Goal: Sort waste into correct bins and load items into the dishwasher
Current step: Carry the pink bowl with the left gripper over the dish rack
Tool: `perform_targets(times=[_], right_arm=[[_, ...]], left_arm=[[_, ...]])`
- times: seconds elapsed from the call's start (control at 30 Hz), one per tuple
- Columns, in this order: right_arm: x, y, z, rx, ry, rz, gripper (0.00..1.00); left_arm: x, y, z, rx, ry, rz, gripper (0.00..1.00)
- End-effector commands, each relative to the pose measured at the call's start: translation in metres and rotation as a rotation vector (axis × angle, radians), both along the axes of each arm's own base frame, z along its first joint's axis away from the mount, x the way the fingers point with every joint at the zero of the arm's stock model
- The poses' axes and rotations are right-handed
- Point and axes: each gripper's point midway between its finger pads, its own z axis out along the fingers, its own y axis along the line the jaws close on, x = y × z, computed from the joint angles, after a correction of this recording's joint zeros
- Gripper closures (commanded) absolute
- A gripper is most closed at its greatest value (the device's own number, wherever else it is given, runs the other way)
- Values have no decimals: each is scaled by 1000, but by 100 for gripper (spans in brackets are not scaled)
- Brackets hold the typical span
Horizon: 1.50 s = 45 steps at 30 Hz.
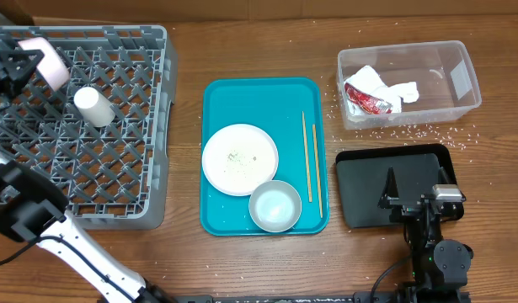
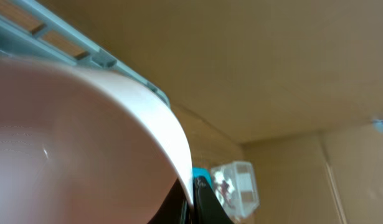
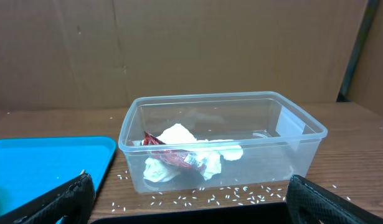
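Left gripper [image 1: 21,66]: closed on the pink bowl's rim, over the dish rack's [image 1: 162,126] far left corner.
Pink bowl [image 1: 50,57]: held tilted, above the rack.
White cup [image 1: 93,106]: lying in the rack, near the bowl.
Right gripper [image 3: 190,202]: fingers spread wide, empty, at the black tray [image 1: 368,181].

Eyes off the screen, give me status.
Left gripper, jaws shut on pink bowl over dish rack. Right gripper, jaws open, above black tray. White plate, bowl, chopsticks on teal tray. No obstruction seen.
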Motion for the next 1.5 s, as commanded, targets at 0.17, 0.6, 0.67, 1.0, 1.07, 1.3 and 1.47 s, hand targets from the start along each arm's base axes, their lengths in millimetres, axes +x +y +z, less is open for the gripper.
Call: perform_targets(times=[0.17, 0.6, 0.67, 1.0, 1.07, 1.3, 1.47], right_arm=[[0, -2, -2, -1, -4, -9, 0], [0, -2, -2, -1, -4, -9, 0], [0, -2, -2, -1, -3, -9, 0], [0, -2, -2, -1, -4, -9, 0], [0, -2, -2, -1, -4, -9, 0], [0, -2, -2, -1, -4, -9, 0], [0, -2, -2, -1, -4, -9, 0]], left_arm=[[-10, 10, -8, -131, -171, -77, 96], [-1, 8, -40, -45, -235, -95, 96], [1, 9, -43, -39, -233, -92, 95], [9, 24, -62, 1, -136, -9, 93], [9, 28, -67, 7, -104, 18, 91], [4, 49, -83, -37, 45, 126, 60], [-9, 74, -71, -89, 77, 190, 37]])
